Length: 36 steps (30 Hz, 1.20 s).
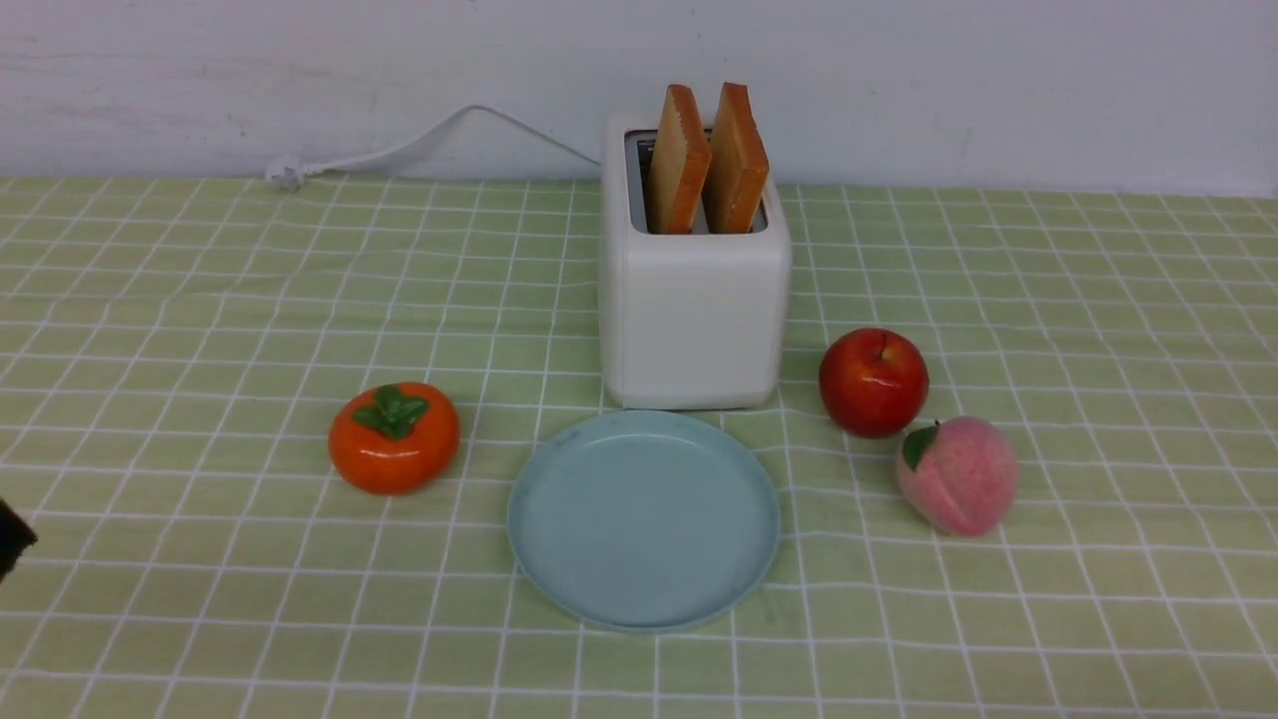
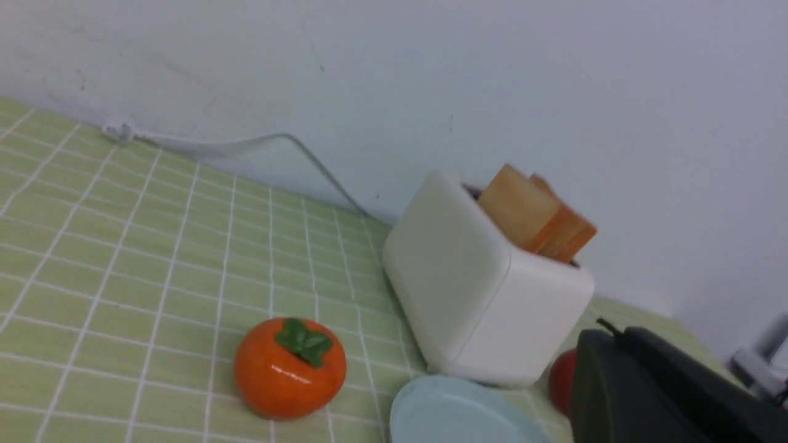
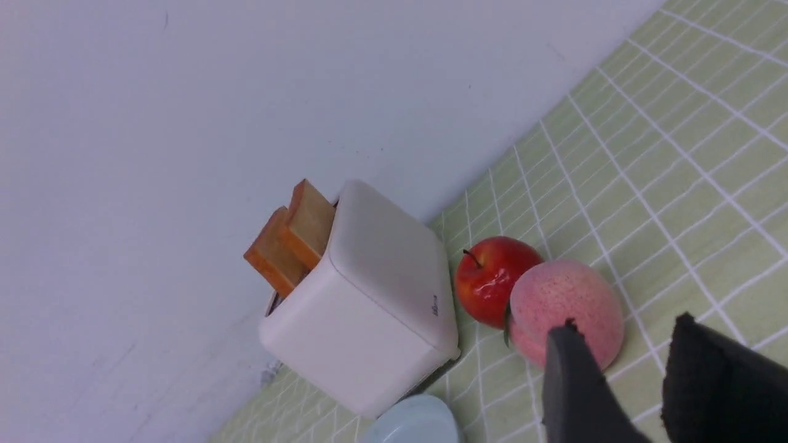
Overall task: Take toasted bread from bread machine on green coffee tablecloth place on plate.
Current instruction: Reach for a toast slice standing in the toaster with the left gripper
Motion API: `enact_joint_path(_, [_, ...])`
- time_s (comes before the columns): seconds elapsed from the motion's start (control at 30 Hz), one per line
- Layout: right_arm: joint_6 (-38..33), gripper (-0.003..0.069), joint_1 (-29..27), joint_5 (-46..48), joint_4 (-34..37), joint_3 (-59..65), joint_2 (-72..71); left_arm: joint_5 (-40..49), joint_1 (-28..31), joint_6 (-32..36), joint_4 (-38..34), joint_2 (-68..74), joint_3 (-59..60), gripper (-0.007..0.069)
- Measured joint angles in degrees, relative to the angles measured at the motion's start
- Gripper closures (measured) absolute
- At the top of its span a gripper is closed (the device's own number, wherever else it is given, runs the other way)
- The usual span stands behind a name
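Because nothing is lifted yet, toasted bread: two slices (image 1: 679, 160) stand on edge in the slots of the bread machine (image 1: 694, 310), upper centre of the front view, tops leaning close together.
Plate: pale blue plate (image 1: 644, 519), bare, lower centre, its far rim just beside the machine's base.
Left gripper (image 2: 615, 369): pressed together, holding nothing, low at the lower right of its wrist view.
Right gripper (image 3: 623, 332): fingers spread with nothing between them, lower right of its wrist view, well apart from the toast.
Risk, grip: little room between the slices, so a finger may push the neighbouring one askew.
Risk, lift: a slice catching in its slot could drag or tip the light machine.
Risk, clutter: apple (image 1: 874, 381) and peach (image 1: 958, 476) to the right, persimmon (image 1: 394, 437) to the left; a wide swing could roll them.
Writing: small grey mark (image 3: 434, 304) on the machine's side, too small to read.
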Motion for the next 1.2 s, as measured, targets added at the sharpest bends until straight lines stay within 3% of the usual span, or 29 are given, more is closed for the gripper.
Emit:
enact_joint_path(0.13, [-11.26, 0.0554, 0.0, 15.04, -2.52, -11.92, 6.58, -0.46, -5.74, 8.42, 0.0, 7.67, -4.93, 0.0638])
enact_joint_path(0.17, [-11.99, 0.0559, 0.0, 15.04, -2.66, -12.53, 7.04, -0.77, -6.01, 9.11, 0.0, 8.45, -5.45, 0.0638])
enact_joint_path(0.2, [-18.52, 0.0595, 0.0, 21.18, -3.5, -17.47, 11.18, -2.56, -8.34, 11.12, -0.24, 11.86, -7.48, 0.0638])
enact_joint_path(0.37, [-31.63, 0.0653, 0.0, 30.31, -4.32, -28.7, 19.72, -11.94, -13.83, 12.4, -2.54, 24.14, -13.09, 0.0638])
enact_joint_path(0.5, [-34.23, 0.0657, 0.0, 30.94, -4.45, -31.54, 22.86, -17.49, -18.55, 12.6, -2.18, 32.49, -16.34, 0.0638])
enact_joint_path(0.63, [-34.88, 0.0657, 0.0, 30.2, -4.5, -32.04, 23.53, -28.54, -27.43, 12.6, 2.77, 45.82, -20.87, 0.0638])
enact_joint_path(0.83, [-34.88, 0.0657, 0.0, 30.21, -4.5, -32.04, 23.53, -41.84, -31.16, 12.29, 4.2, 61.28, -26.58, 0.0622])
enact_joint_path(0.97, [-35.09, 0.0657, 0.0, 30.21, -4.1, -32.04, 23.53, -45.04, -31.17, 7.59, 7.14, 73.05, -32.54, 0.0505])
enact_joint_path(1.07, [-36.1, 0.0655, 0.0, 30.21, -4.1, -32.04, 23.53, -46.01, -31.17, 3.64, 11.15, 81.26, -38.56, 0.0361])
enact_joint_path(1.13, [-36.24, 0.0655, 0.0, 30.21, -4.1, -32.04, 23.53, -46.13, -31.17, 3.17, 11.89, 83.42, -40.54, 0.0314])
enact_joint_path(1.2, [-36.37, 0.0654, 0.0, 30.21, -4.1, -32.04, 23.53, -46.32, -31.09, 2.91, 12.62, 88.73, -45.97, 0.0203])
